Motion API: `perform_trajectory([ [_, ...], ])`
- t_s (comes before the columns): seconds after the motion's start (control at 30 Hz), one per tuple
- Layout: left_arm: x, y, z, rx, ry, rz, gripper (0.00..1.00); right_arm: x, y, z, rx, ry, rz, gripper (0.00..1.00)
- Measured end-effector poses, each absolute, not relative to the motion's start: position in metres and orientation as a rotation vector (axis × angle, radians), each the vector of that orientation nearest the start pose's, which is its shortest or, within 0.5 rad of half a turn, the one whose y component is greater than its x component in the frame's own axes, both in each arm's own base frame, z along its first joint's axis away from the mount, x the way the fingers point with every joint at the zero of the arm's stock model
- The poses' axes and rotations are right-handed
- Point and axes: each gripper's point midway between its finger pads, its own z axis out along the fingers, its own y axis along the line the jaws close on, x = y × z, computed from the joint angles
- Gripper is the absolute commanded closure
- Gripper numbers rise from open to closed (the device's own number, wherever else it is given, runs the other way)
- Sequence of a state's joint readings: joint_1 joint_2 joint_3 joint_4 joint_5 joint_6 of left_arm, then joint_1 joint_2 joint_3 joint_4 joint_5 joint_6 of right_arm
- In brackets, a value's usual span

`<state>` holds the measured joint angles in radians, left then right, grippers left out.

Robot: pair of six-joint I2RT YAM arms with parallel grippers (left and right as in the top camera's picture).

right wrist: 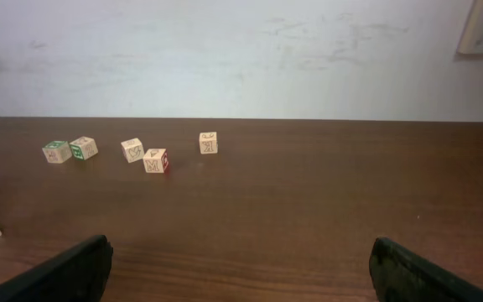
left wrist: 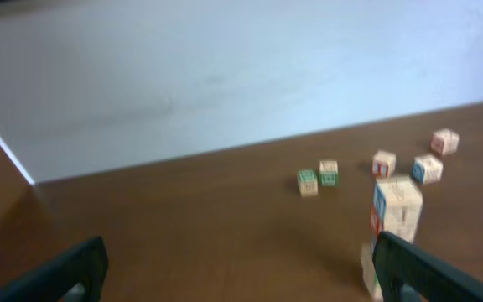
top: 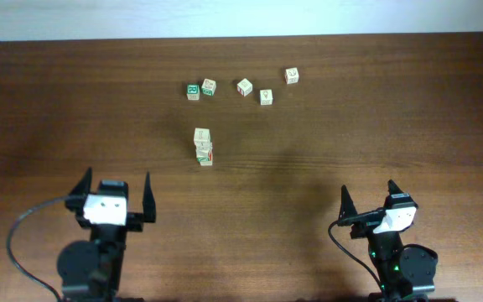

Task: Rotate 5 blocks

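Overhead: brown table [top: 325, 143] fills the shot, with a pale wall [right wrist: 241, 59] past its far edge. Left gripper [top: 116, 178] and right gripper [top: 367, 190] both sit at the near edge with fingers spread wide and nothing pinched (both wrist views show no block held between the fingers). All blocks [top: 244, 86] lie ahead of the fingertips, touching neither gripper. Nearest is a stack [top: 203, 147] of pale cubes, ahead of the left gripper and just outboard of its right finger. In the left wrist view that fingertip sits in front of the stack's base, and the top cube [left wrist: 397, 201] shows a blue side. Further ahead is a loose row: green-faced cube [top: 193, 91] just beside the green-marked block [top: 209, 86], then red-sided block [left wrist: 384, 164], blue-sided block [left wrist: 427, 169], and tan block [top: 292, 75] farthest along. The row lies ahead of and between the two grippers. It is well ahead of the right gripper, off past its left finger. Letters are mostly too small to read.
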<state>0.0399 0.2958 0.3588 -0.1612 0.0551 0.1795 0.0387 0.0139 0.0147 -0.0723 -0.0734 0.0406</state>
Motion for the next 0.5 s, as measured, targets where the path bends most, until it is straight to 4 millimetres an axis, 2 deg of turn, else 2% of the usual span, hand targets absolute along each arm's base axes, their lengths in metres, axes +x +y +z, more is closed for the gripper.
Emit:
perform_trajectory([
  [0.13,0.246,-0.002,0.211,0.186,1.603,0.139,0.01,0.245,0.022,0.16,-0.055,1.643,0.121,0.02],
  [0.33,0.244,-0.002,0.192,0.288,1.546,0.248,0.01,0.245,0.022,0.16,-0.055,1.643,0.121,0.02],
  [0.5,0.246,-0.001,0.16,0.379,1.611,0.328,0.01,0.245,0.022,0.16,-0.054,1.643,0.121,0.02],
])
